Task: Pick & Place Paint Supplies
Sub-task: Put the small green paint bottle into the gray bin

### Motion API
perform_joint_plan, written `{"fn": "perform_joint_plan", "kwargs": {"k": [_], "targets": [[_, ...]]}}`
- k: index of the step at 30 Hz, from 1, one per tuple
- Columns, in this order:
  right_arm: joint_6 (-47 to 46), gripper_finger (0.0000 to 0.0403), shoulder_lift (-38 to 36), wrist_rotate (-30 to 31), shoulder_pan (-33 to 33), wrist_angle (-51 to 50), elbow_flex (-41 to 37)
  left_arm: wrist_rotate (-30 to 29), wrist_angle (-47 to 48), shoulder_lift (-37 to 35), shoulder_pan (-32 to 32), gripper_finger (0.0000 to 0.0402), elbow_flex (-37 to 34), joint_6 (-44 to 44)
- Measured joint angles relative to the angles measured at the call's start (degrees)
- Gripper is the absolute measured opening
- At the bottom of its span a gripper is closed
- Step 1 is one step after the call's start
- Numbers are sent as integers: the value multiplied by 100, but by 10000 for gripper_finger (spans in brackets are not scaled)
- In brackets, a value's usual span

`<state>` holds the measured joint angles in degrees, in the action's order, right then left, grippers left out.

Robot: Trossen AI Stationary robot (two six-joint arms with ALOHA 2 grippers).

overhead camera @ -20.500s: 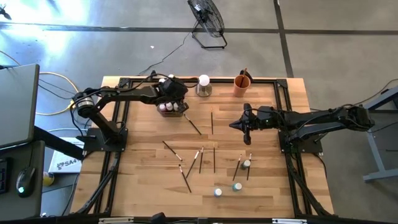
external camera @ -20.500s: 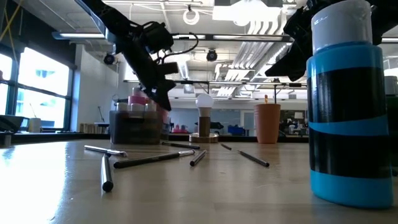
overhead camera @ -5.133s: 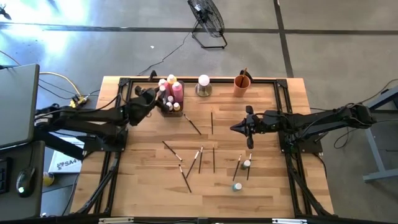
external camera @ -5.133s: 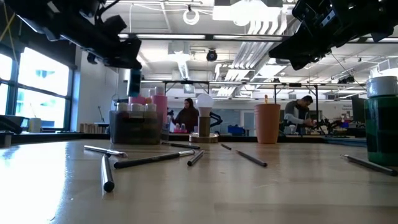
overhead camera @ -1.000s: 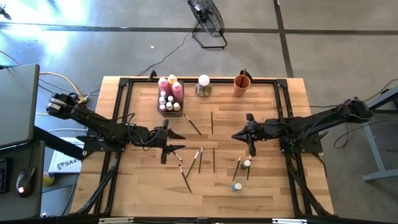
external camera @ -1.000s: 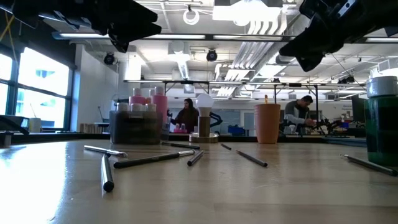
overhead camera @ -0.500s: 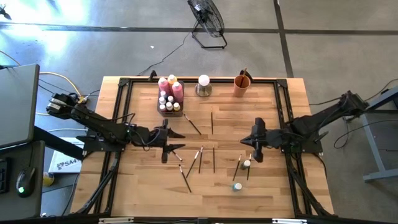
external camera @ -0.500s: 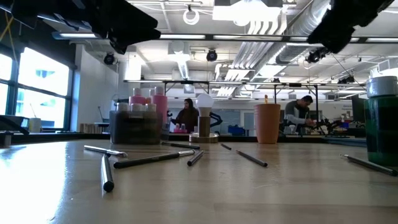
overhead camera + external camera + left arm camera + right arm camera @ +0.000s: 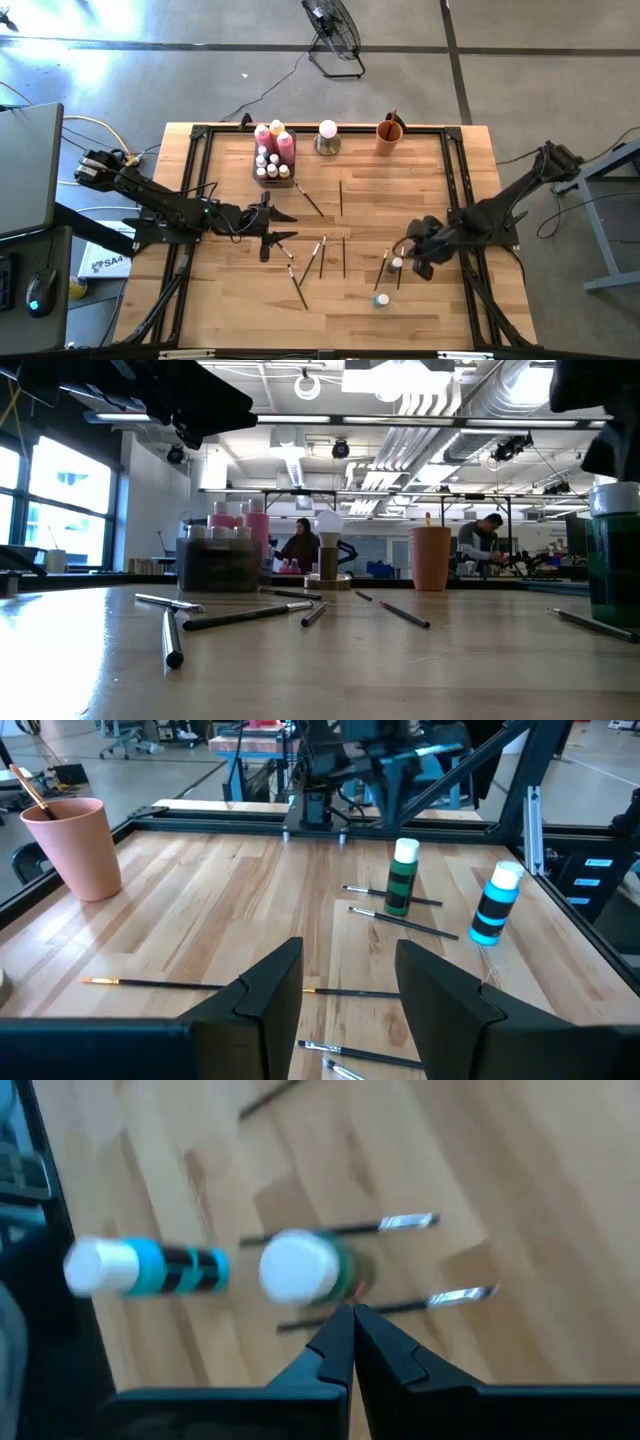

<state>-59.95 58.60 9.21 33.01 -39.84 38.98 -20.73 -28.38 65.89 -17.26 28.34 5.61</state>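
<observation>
Wooden tabletop (image 9: 230,290), pale planks inside a black frame, carries the paint supplies in two groups. At the far edge, a dark tray (image 9: 272,172) holds the taller pink bottle (image 9: 286,146), a yellow-capped bottle (image 9: 276,129) and several tiny white-capped bottles (image 9: 265,170), all upright; the low view shows them packed together (image 9: 217,550). A white ball on a metal base (image 9: 327,135) and an orange cup (image 9: 389,136) with a brush standing in it sit beside the tray along the same edge.

Loose items lie toward the middle and near side. Thin dark-handled paintbrushes (image 9: 322,255), with pale ferrules, lie scattered flat at differing angles. A green bottle (image 9: 397,264) with a white cap stands upright between two brushes; a blue bottle (image 9: 381,299), black-banded and white-capped, stands just nearer the front edge. The left wrist view confirms both upright (image 9: 402,878) (image 9: 495,904).

Left gripper (image 9: 281,227) hovers over the loose brushes on the left half, fingers spread, nothing between them (image 9: 345,982). Right gripper (image 9: 404,247) hangs just beside the green bottle, fingers pressed together and empty; its wrist view shows the closed tips (image 9: 352,1320) pointing at that bottle's white cap (image 9: 298,1266).
</observation>
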Motion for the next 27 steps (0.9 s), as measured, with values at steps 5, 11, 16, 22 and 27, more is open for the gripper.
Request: {"fn": "perform_joint_plan", "kwargs": {"k": [5, 11, 16, 22, 27], "targets": [[-382, 4, 374, -34, 416, 25, 0, 0, 2, 0, 0, 159, 0, 0], [-745, 4, 793, 338, 872, 44, 0, 2, 2, 0, 0, 159, 0, 0], [-956, 3, 1125, 626, 1163, 70, -2, 2, 2, 0, 0, 159, 0, 0], [-1374, 3, 1343, 743, 1449, 136, -4, 2, 2, -2, 0, 159, 0, 0], [-1679, 3, 1378, 1088, 1765, 268, -36, 3, 2, -2, 0, 159, 0, 0]]}}
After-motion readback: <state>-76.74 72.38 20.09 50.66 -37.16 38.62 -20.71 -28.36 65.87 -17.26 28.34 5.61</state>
